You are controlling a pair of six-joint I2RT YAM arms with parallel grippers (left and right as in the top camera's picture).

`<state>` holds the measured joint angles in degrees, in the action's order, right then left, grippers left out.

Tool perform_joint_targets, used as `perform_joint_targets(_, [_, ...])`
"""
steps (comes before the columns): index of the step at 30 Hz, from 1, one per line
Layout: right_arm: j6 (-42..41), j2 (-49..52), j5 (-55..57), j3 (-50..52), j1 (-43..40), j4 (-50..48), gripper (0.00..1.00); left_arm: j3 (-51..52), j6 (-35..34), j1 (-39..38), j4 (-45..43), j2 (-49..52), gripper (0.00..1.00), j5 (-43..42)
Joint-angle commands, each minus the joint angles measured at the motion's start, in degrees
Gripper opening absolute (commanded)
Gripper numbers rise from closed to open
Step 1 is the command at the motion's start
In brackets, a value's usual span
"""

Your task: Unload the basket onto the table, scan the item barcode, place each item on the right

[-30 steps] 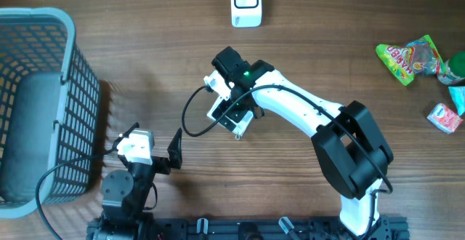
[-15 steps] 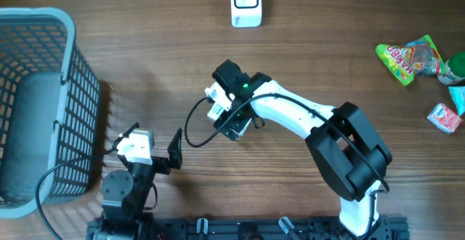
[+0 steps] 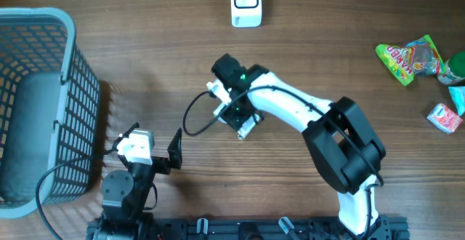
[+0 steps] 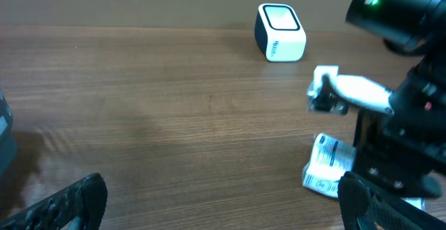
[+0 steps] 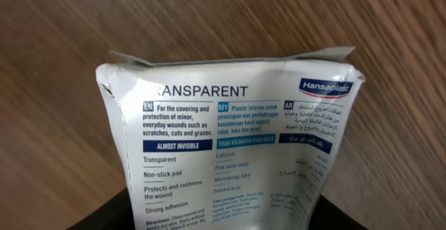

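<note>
The item is a white Hansaplast plaster pack (image 5: 226, 139), printed side towards the right wrist camera. It lies mid-table, and only a white corner of the pack (image 3: 249, 129) shows under my right arm in the overhead view. My right gripper (image 3: 238, 115) is down over it, and the right gripper's (image 5: 223, 219) dark jaws press both side edges, bowing the pack. The left wrist view shows the pack (image 4: 326, 167) beneath that arm. A white barcode scanner (image 3: 245, 1) stands at the far edge, also seen as the scanner (image 4: 281, 40). My left gripper (image 4: 223, 205) rests open and empty near the front edge.
A blue-grey mesh basket (image 3: 36, 12) fills the far left. Several colourful snack packets (image 3: 407, 60) lie at the right edge. The right arm's black cable (image 3: 190, 120) loops over the table between the two arms.
The right gripper's jaws have narrowed onto the plaster pack and the wrist has shifted a little towards the front edge. The left arm has not moved.
</note>
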<state>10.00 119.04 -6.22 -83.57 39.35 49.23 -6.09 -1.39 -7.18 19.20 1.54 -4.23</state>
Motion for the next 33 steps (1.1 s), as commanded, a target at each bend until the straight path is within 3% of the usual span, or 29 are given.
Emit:
perform_joint_targets(1, [-1.33,-1.03,-14.82,-8.74,-4.2,7.23,0.58,0.24,-0.57,-0.22,-0.22,-0.31,1.0,-0.46])
perform_joint_targets(9, [4.55,-2.8,-41.38,-10.97,-11.61,14.05,0.59,0.24,-0.57,-0.22,-0.22,-0.31,1.0,-0.46])
perform_joint_targets(11, [2.1,-2.8,-47.23,-10.97,-12.5,14.03,0.57,0.24,-0.57,-0.22,-0.22,-0.31,1.0,-0.46])
perform_joint_targets(14, [-11.3,-2.8,-49.05,-10.97,-13.86,12.94,0.57,0.24,-0.59,-0.22,-0.22,-0.31,1.0,-0.46])
perform_joint_targets(15, [-12.44,-2.8,-46.93,-10.95,-13.99,12.02,0.58,0.24,-0.59,-0.22,-0.22,-0.31,1.0,-0.46])
perform_joint_targets(17, [-19.8,-2.8,-34.84,-10.71,-13.99,9.55,0.58,0.24,-0.57,-0.22,-0.22,-0.31,1.0,-0.46])
perform_joint_targets(18, [-29.29,-2.8,-22.73,-9.92,-13.9,8.61,0.59,0.24,-0.57,-0.22,-0.22,-0.31,1.0,-0.46])
perform_joint_targets(20, [-48.37,-2.78,-1.2,-8.68,-13.88,10.78,0.86,0.24,-0.59,-0.22,-0.22,-0.31,1.0,-0.46])
perform_joint_targets(21, [-58.23,-2.78,3.58,-8.33,-13.88,12.17,0.95,0.24,-0.59,-0.22,-0.22,-0.31,1.0,-0.46])
perform_joint_targets(24, [-79.38,-2.78,3.93,-7.89,-13.84,12.13,1.0,0.24,-0.57,-0.22,-0.22,-0.31,1.0,-0.46])
perform_joint_targets(27, [-83.14,-2.78,5.46,-7.91,-13.94,11.87,1.0,0.24,-0.57,-0.22,-0.22,-0.31,1.0,-0.46])
perform_joint_targets(28, [-81.4,-2.78,7.65,-7.91,-13.92,12.9,0.94,0.24,-0.57,-0.22,-0.22,-0.31,1.0,-0.46])
perform_joint_targets(29, [-79.58,-2.78,9.38,-7.91,-13.94,14.4,0.7,0.24,-0.57,-0.22,-0.22,-0.31,1.0,-0.46])
perform_joint_targets(30, [-78.07,-2.78,11.5,-7.91,-13.94,16.41,0.6,0.24,-0.59,-0.22,-0.22,-0.31,1.0,-0.46])
perform_joint_targets(31, [-77.48,-2.78,15.23,-7.89,-13.94,19.1,0.35,0.24,-0.57,-0.22,-0.22,-0.31,1.0,-0.46])
perform_joint_targets(32, [-77.29,-2.75,18.25,-7.5,-13.92,20.63,0.26,0.24,-0.59,-0.22,-0.22,-0.31,1.0,-0.46])
perform_joint_targets(33, [-74.79,-2.73,17.94,-5.9,-13.81,20.28,0.25,0.24,-0.57,-0.22,-0.22,-0.31,1.0,-0.46])
